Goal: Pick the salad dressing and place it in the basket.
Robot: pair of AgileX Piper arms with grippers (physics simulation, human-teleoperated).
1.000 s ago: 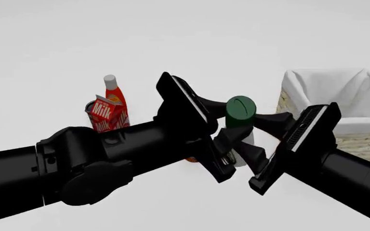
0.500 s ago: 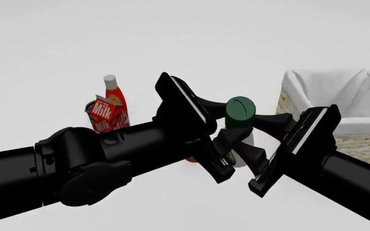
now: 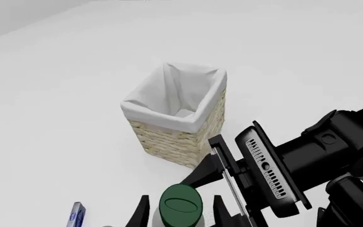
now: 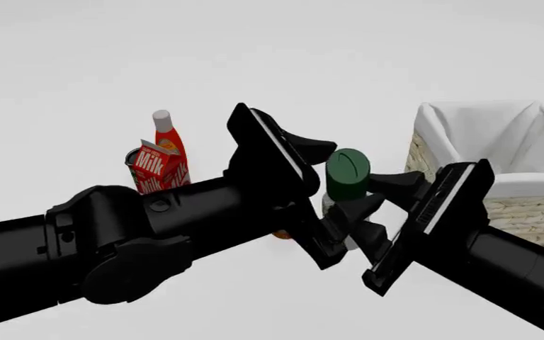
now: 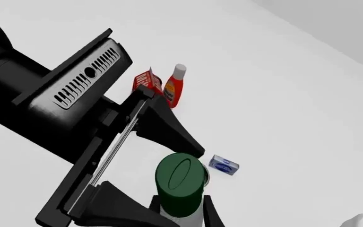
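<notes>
**Two arms crowd one bottle on bare white table**

The left gripper (image 4: 333,191) and right gripper (image 4: 371,209) met at mid-table, both w/ fingers spread apart around the salad dressing (image 4: 347,176). The bottle's dark green cap (image 3: 181,203) sat between the left arm's finger tips in the left wrist view; the right wrist view showed the same cap (image 5: 180,182) between the right arm's fingers, w/ the left gripper's upper finger beside it. Whether any pad touched the bottle could not be told. The bottle appeared upright; its base was hidden behind the fingers, so contact w/ the table could not be confirmed.

To the right stood the basket (image 4: 527,209), woven straw sides, white cloth liner (image 3: 172,101) folded over the rim, apart from the bottle. On the left, beyond the left arm, a red bottle w/ white cap (image 4: 165,138) stood just behind a red milk carton (image 4: 159,168). A small blue-and-white box (image 5: 224,165) lay on the table near the bottle.

The surface was plain matte white (image 4: 83,85), unmarked, fading into an equally pale grey-white backdrop w/ no visible walls or fittings.
</notes>
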